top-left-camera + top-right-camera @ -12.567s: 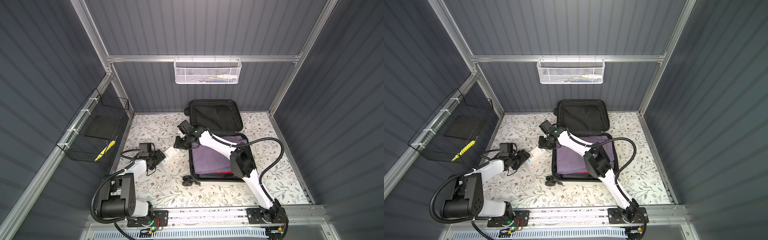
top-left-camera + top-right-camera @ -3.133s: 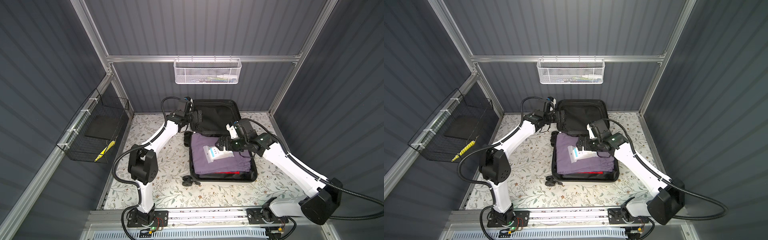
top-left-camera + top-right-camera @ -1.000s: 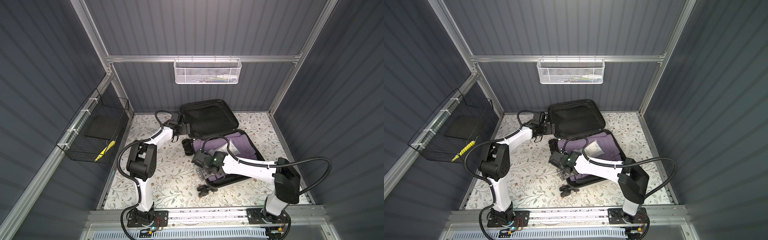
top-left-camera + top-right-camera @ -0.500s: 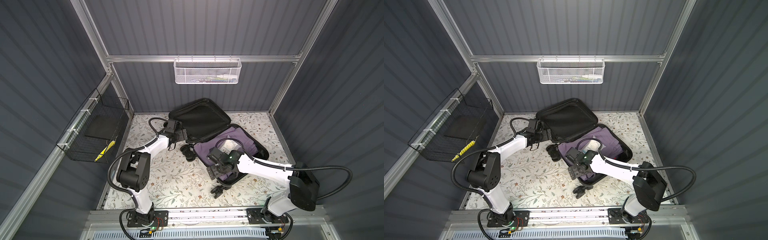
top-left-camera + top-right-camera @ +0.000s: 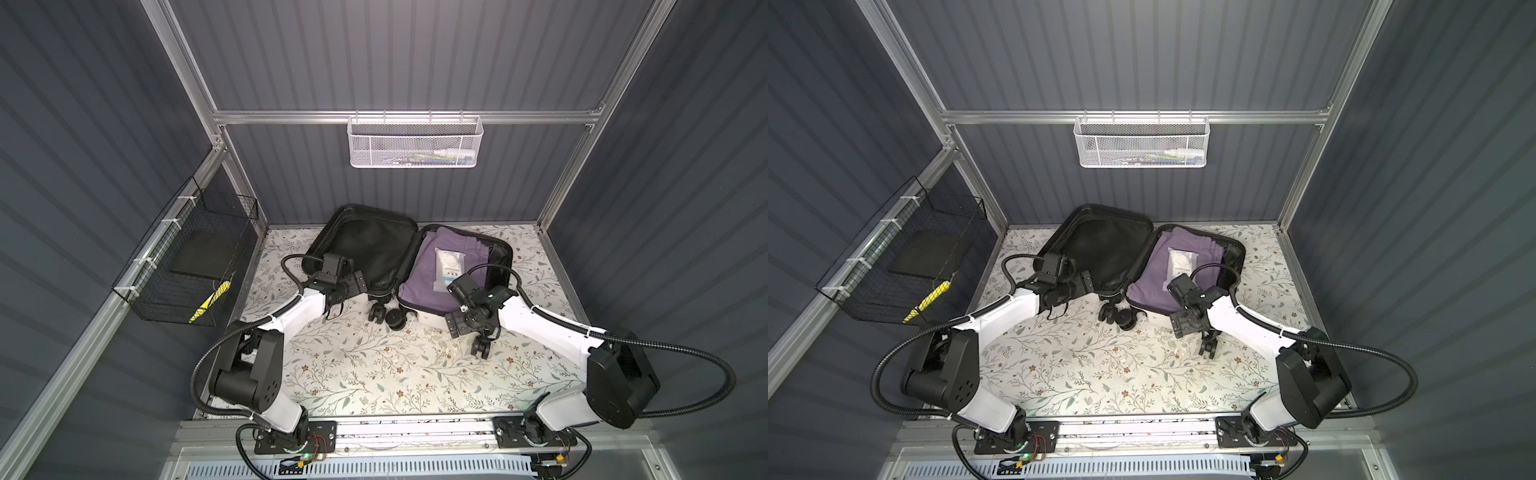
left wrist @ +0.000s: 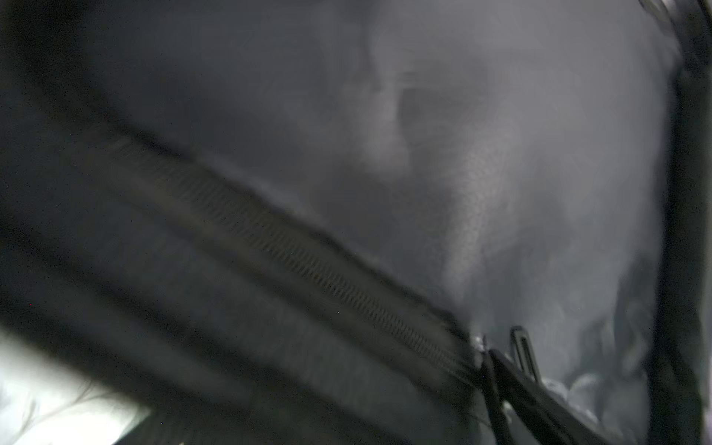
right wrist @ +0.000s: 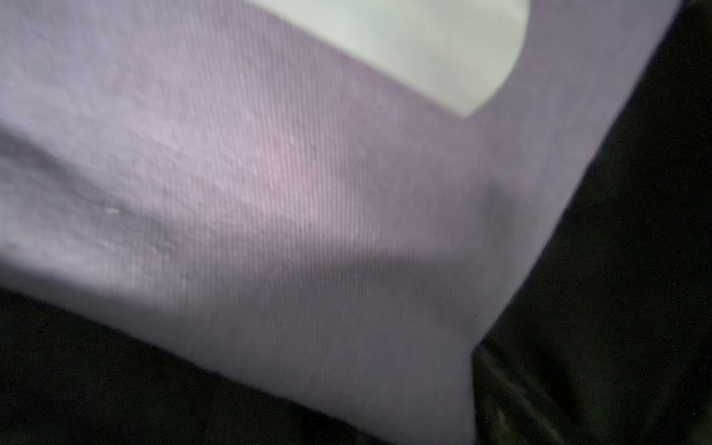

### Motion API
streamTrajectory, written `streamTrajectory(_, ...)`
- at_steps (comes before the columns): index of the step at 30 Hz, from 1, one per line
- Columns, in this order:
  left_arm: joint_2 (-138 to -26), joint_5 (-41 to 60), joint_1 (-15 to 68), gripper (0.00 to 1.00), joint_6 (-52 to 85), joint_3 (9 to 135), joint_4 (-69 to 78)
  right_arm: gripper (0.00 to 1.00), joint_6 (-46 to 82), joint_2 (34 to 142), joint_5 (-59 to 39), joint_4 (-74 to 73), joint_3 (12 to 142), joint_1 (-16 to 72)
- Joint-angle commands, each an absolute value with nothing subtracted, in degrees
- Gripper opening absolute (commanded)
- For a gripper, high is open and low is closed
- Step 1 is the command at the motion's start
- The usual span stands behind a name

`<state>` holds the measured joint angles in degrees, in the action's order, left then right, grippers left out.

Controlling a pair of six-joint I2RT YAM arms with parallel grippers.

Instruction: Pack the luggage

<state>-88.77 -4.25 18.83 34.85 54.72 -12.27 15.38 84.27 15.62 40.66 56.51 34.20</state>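
Floral tabletop [image 5: 374, 374], with the luggage [image 5: 504, 248] splayed open at mid-frame.
Both are released: the left end effector [image 5: 355, 284] at the lid's [image 5: 370, 245] lower rim, the right end effector [image 5: 459, 326] at the packed half's wall. Closing the lid could roll the wheeled luggage away or trap the right arm's cable [image 5: 490, 266].

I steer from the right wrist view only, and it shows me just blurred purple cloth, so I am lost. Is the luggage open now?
Observer: Yes, the luggage lies open on the floral table, with the lining of both halves showing.
Operator: What is the pale patch beside the cloth?
Observer: A white packet lying on the purple garment, in the half nearer the right arm.
Operator: Where is the left tool?
Observer: The left tool is at the near rim of the other half, where only black lining shows.
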Motion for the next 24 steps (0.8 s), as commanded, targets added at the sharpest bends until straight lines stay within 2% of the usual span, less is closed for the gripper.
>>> streamTrajectory(1,-87.6,-4.3,18.3,1.0,36.1,48.3,-23.6,0.99,20.6,85.2,23.3,42.5,54.9,30.3)
streamTrajectory(6,-82.2,-3.2,21.5,1.0,38.7,45.7,-23.6,0.99,20.1,84.2,21.9,42.2,55.1,28.9)
streamTrajectory(11,-80.0,-3.5,26.6,1.0,39.4,48.7,-25.4,0.99,19.9,81.8,19.3,43.2,55.3,28.0)
streamTrajectory(20,-76.9,-4.0,27.2,1.0,38.8,54.5,-31.3,0.99,17.6,73.5,5.2,47.1,56.0,27.9)
streamTrajectory(24,-76.5,-4.6,27.2,1.0,37.4,58.1,-33.3,0.99,17.6,70.0,2.3,48.5,56.8,27.8)
